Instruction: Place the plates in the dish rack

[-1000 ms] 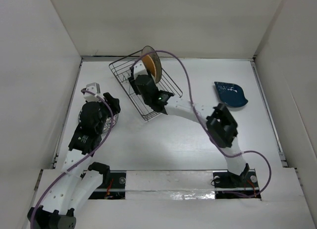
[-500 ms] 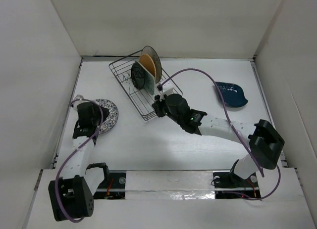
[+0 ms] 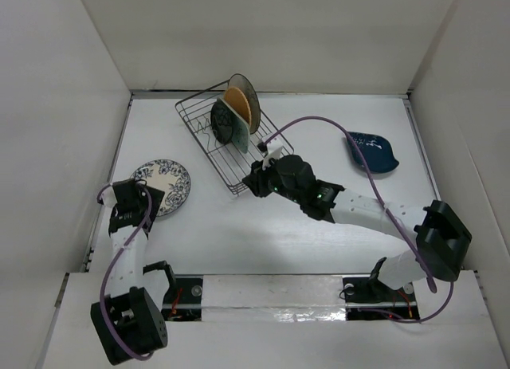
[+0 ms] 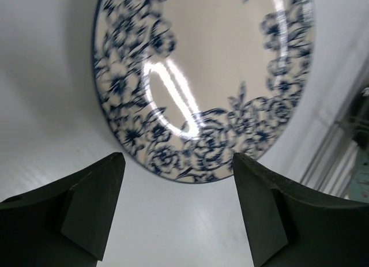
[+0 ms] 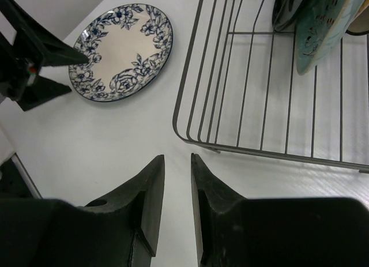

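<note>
Since half a second ago the left gripper (image 4: 177,156) has drawn back off the white-and-blue floral plate (image 3: 163,186), so more of that plate now shows. The right gripper (image 5: 177,157) has eased a little toward the near corner of the dish rack (image 3: 223,154).

The dish rack sits askew on the white table (image 3: 319,122), its long side running from near right to far left. Four plates stand on edge between its prongs, all bunched at its far end. Rearmost is the beige plate (image 3: 245,85), then the orange plate (image 3: 241,106) in front of it. Next comes the mint plate (image 5: 323,33), its speckled back turned to the right wrist camera. The black plate (image 5: 286,7) is just beside it on the rack's left side. Whether these neighbours touch cannot be told.

Outside the rack, the white-and-blue floral plate lies flat on the table to the rack's left, near its front corner. The dark-blue leaf plate (image 3: 372,152) lies flat well apart on the rack's right.

The right gripper hovers just off the rack's near corner. Its fingers stand only slightly apart with a narrow strip of table between them, and they hold nothing. The left gripper is farther left of the rack, beyond the floral plate. Its fingers are spread wide and empty, with the plate's rim just ahead of them.
</note>
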{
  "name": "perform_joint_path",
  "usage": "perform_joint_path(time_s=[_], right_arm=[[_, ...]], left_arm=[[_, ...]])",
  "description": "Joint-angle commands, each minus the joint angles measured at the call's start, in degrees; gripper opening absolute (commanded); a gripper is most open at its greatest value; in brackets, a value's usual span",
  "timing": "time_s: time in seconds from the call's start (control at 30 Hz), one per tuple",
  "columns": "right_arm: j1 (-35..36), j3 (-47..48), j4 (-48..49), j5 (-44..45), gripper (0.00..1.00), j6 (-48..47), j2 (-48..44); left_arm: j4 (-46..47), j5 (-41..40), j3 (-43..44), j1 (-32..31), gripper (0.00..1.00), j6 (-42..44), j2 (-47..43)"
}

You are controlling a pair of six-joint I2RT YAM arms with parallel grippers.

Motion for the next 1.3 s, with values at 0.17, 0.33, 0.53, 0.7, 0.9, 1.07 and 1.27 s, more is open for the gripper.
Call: perform_joint_path(time_s=[0.17, 0.33, 0.53, 0.7, 0.9, 1.07, 1.27], right_arm=[[-1.8, -0.5, 1.9, -5.3, 0.31, 1.9, -1.0], [-2.9, -0.2, 1.3, -5.9, 0.31, 2.2, -0.2], [-4.0, -0.1, 1.1, -6.2, 0.31, 2.5, 0.7], [-4.0, -0.1, 1.1, -6.1, 0.31, 2.6, 0.9], [-4.0, -0.2, 1.1, -5.9, 0.31, 2.7, 1.0], [-4.0, -0.4, 1.1, -4.8, 0.32, 2.5, 0.5], [-4.6, 0.1, -0.5, -4.5, 0.49, 1.6, -0.1]], left_arm=[[-6.0, -2.7, -0.7, 1.3, 0.73, -7.2, 3.5], [0.5, -2.2, -3.6, 3.2, 0.67, -7.9, 5.1], [8.4, 0.7, -6.6, 4.0, 0.55, -10.3, 10.3], [15.0, 5.0, -10.8, 7.4, 0.41, -11.1, 10.5], [23.9, 11.6, -15.8, 14.1, 0.10, -10.4, 11.1], [27.6, 14.0, -17.7, 16.3, 0.00, -7.7, 6.5], [26.0, 16.8, -14.0, 16.3, 0.00, -4.8, -3.3]])
